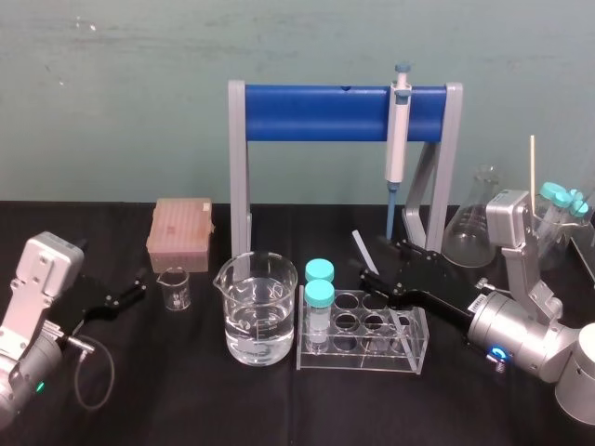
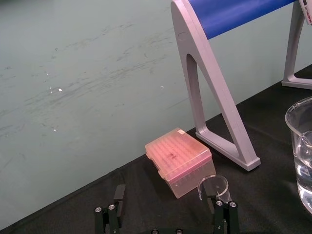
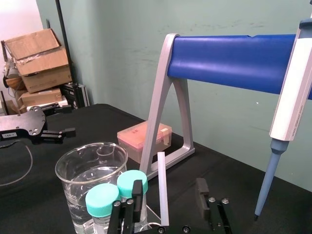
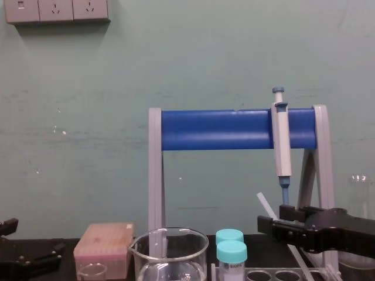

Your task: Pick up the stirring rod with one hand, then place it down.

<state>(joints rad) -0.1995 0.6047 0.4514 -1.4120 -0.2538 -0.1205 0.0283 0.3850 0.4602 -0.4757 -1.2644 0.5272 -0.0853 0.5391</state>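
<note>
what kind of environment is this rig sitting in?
Looks like a lab bench, probably a staged one: a pipette hanging on a blue-barred stand, a water-filled beaker and a rack with capped tubes on a black table, the right pincer open around a glass stirring rod.

Black table (image 1: 186,404): beaker (image 1: 258,311), rack (image 1: 367,342), tip box (image 1: 179,234)

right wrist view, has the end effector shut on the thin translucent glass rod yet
No, the right end effector is open, its black fingers standing clear on either side of the thin translucent whitish stirring rod.
</note>
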